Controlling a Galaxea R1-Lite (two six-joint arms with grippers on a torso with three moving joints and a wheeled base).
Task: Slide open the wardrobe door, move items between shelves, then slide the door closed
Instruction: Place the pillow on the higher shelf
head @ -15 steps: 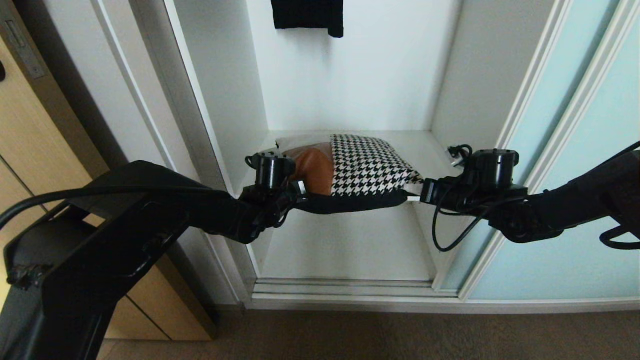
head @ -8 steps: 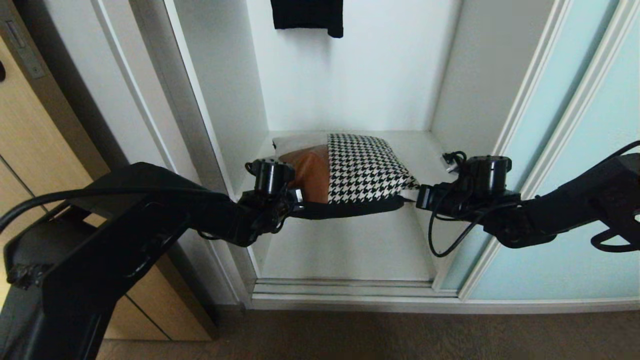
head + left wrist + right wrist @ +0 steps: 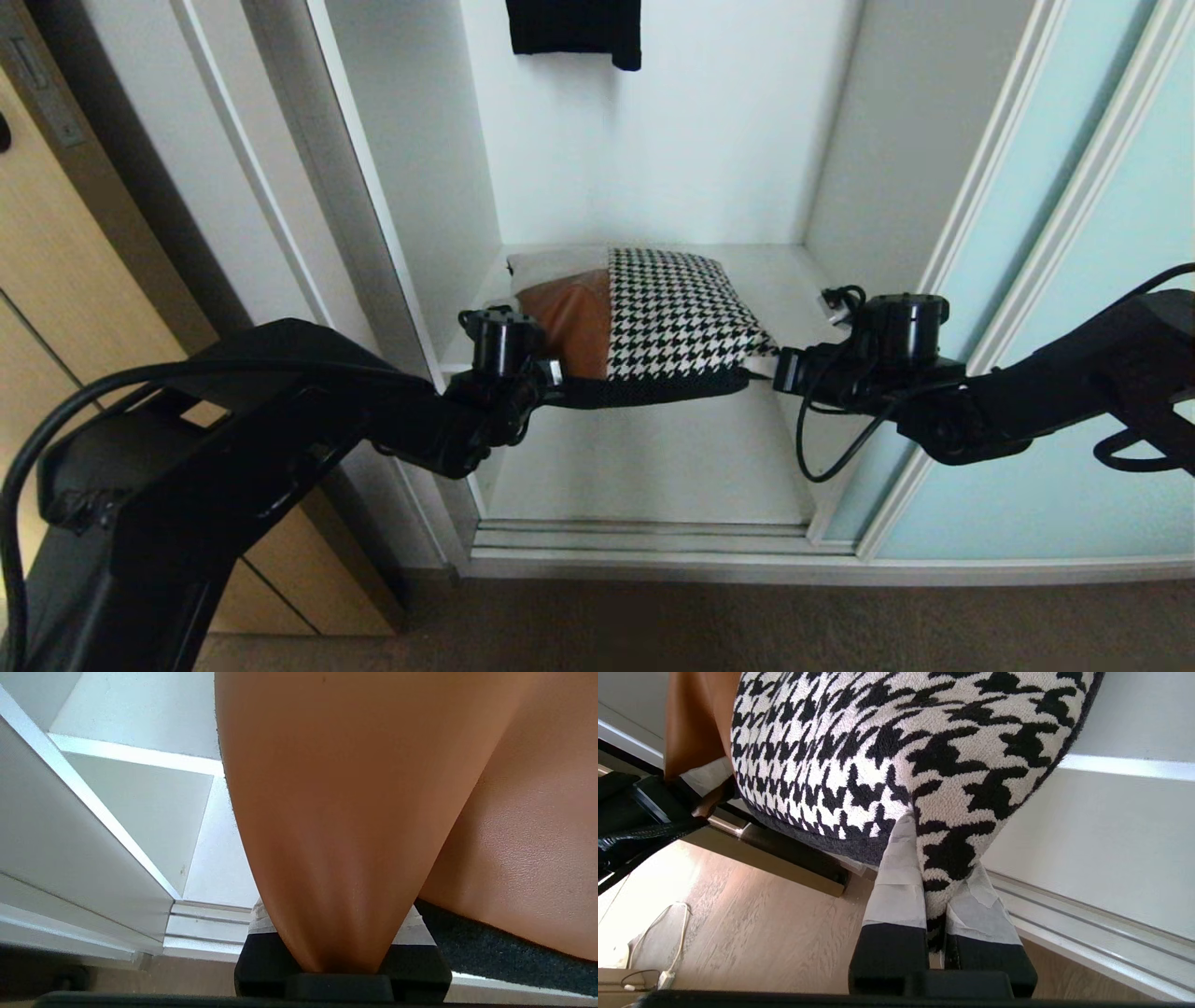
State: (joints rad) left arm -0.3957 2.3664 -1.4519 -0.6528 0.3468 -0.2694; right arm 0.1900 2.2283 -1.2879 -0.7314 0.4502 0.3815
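Note:
The cushion [image 3: 653, 317], tan leather on the left and houndstooth on the right with a black back, hangs level between my two grippers inside the wardrobe, over a white shelf [image 3: 653, 467]. My left gripper [image 3: 555, 373] is shut on its tan corner. In the left wrist view the leather [image 3: 350, 812] bunches between the taped fingers of the left gripper [image 3: 338, 926]. My right gripper [image 3: 770, 369] is shut on the houndstooth corner [image 3: 878, 742], which is pinched between the white-taped fingers of the right gripper [image 3: 941, 858]. The sliding wardrobe door [image 3: 1074, 327] of aqua glass stands slid aside at the right.
A black garment [image 3: 574, 33] hangs at the top of the compartment. The wardrobe's white side wall [image 3: 401, 233] runs close by my left wrist. A light wooden door [image 3: 56, 280] is at far left. The door track [image 3: 644, 541] and brown floor [image 3: 747, 625] lie below.
Both grippers and the cushion have sunk a little in the head view and shifted slightly left. Less of the cushion's black back shows. Both grips are unchanged.

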